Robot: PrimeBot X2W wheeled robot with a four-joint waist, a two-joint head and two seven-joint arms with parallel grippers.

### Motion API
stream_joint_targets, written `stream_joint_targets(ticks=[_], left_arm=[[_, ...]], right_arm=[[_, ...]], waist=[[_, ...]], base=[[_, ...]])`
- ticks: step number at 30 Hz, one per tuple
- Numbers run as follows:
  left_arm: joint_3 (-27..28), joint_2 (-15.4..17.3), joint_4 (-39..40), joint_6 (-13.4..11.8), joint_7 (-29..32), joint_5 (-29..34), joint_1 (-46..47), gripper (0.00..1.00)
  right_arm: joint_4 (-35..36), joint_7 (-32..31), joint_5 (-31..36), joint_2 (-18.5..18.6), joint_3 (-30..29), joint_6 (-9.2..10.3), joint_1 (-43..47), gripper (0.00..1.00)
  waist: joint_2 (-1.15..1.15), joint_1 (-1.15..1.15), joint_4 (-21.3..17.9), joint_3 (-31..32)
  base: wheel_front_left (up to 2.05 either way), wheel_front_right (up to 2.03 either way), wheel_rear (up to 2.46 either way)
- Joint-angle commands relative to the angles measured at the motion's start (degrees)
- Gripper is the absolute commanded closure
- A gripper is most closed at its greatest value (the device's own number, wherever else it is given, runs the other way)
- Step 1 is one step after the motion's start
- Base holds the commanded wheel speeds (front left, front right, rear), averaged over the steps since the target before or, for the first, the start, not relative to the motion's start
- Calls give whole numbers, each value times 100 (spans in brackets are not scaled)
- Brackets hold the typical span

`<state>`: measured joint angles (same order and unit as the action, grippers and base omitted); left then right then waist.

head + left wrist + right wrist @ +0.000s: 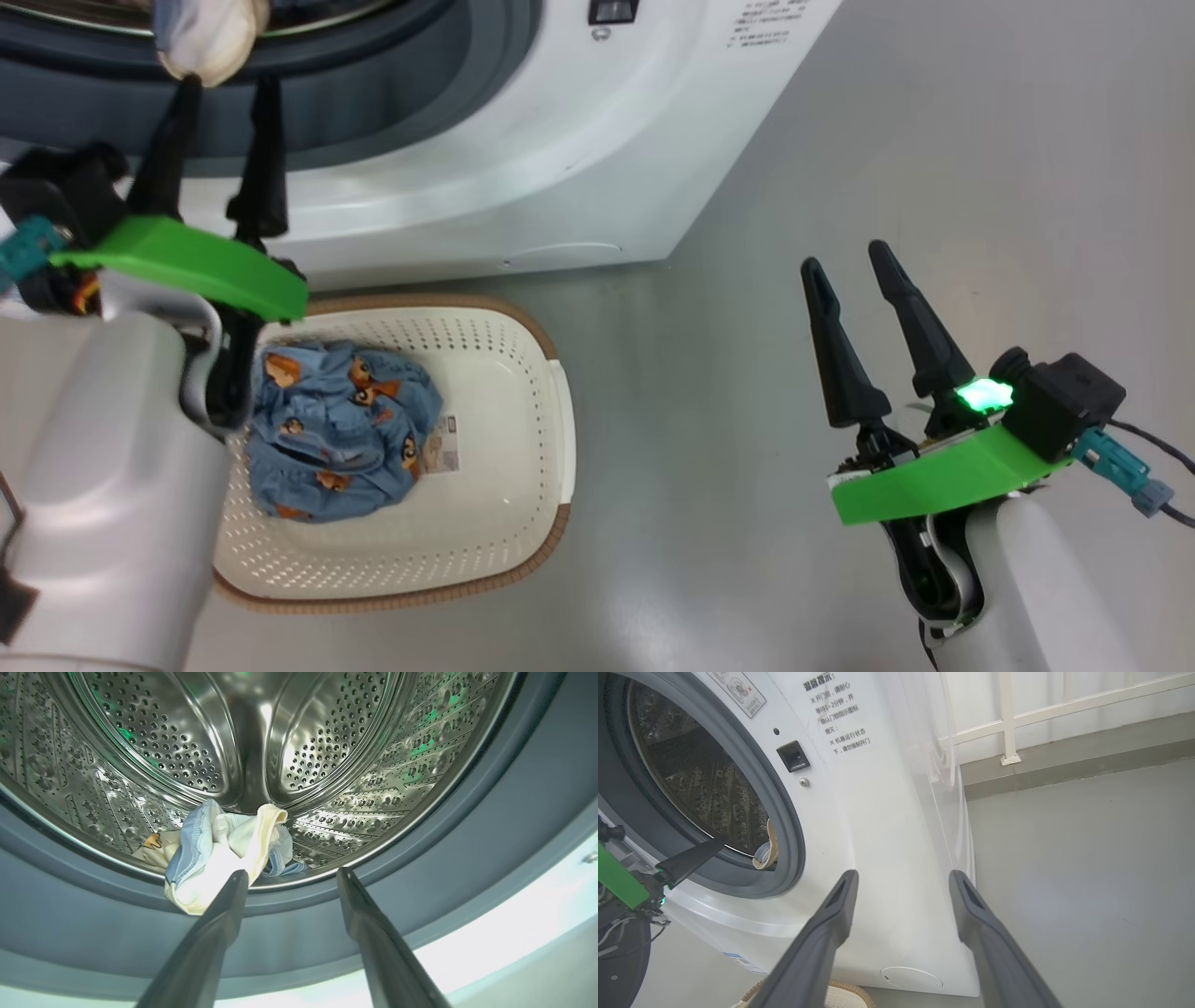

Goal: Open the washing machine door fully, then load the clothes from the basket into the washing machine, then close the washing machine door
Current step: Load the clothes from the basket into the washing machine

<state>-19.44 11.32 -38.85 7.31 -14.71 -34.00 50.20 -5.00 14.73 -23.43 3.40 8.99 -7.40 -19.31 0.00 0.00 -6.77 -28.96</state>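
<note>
My left gripper [230,89] stands with its fingers spread and nothing between them, its tips just at the mouth of the washing machine [523,168]. In the left wrist view one fingertip [238,879] overlaps the cream-white garment [219,858] - whether it touches the cloth I cannot tell. That garment lies bunched on the drum [187,742] floor with blue trim showing, and one fold hangs out over the lip onto the grey gasket [467,835]. A bit of orange print peeks out at its far edge; the rest of the print is folded under.

My right gripper [845,257] is also spread wide and holds nothing. It hovers over bare grey floor [840,140], well apart from the machine's corner.

Below the left forearm sits the basket [551,439], close against the machine's front. The light blue garment [336,429] is crumpled inside it, its left edge meeting my arm in the head view. A label sticker [441,448] lies partly tucked under the cloth - too small to read.

The top of the drum opening is cut off in the head view.
</note>
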Motion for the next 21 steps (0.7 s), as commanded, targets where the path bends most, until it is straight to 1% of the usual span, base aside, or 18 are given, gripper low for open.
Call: stream_joint_targets(ticks=[1,7,13,21], left_arm=[[193,171,175,18,-29,81,-116,0],[416,-67,354,18,-29,371,-588,0],[499,-261,517,18,-29,645,-1072,0],[618,-327,830,18,-29,883,-1802,0]], right_arm=[[116,27,45,-41,109,-9,159,0],[42,27,5,82,55,-9,320,0],[-10,27,-65,203,30,-9,499,0],[-16,27,-171,387,-91,-9,851,0]], waist=[[0,0,78,140],[0,0,180,490],[0,0,229,825],[0,0,297,1275]], base=[[0,0,0],[0,0,0],[0,0,0],[0,0,0]])
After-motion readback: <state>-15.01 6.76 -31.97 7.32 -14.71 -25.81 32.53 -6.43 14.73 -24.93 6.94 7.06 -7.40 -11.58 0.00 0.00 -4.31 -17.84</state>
